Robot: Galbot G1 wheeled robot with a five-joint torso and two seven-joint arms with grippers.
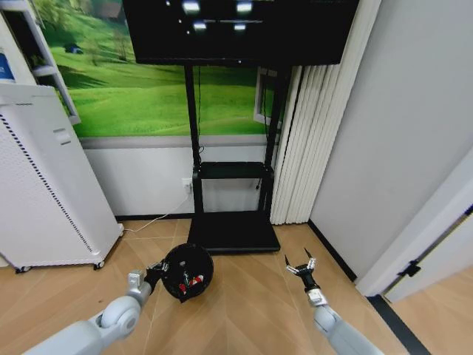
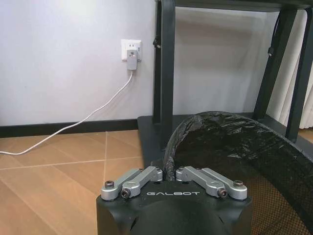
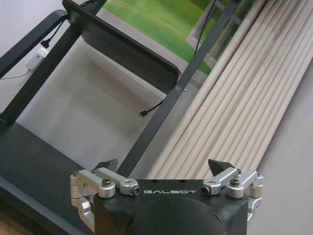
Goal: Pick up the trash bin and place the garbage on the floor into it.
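The trash bin is a small black round mesh basket held just above the wooden floor at the lower left of the head view. My left gripper is shut on its rim, and in the left wrist view the fingers pinch the bag-lined rim of the trash bin. Inside the bin lie small red-and-white pieces of garbage. My right gripper hovers open over the floor to the right, its black fingertips spread wide with nothing between them.
A black TV stand with a flat base stands straight ahead against the wall. A tall white perforated appliance is at the left. White pleated curtains and a grey wall close the right. A white cable runs along the floor from a wall socket.
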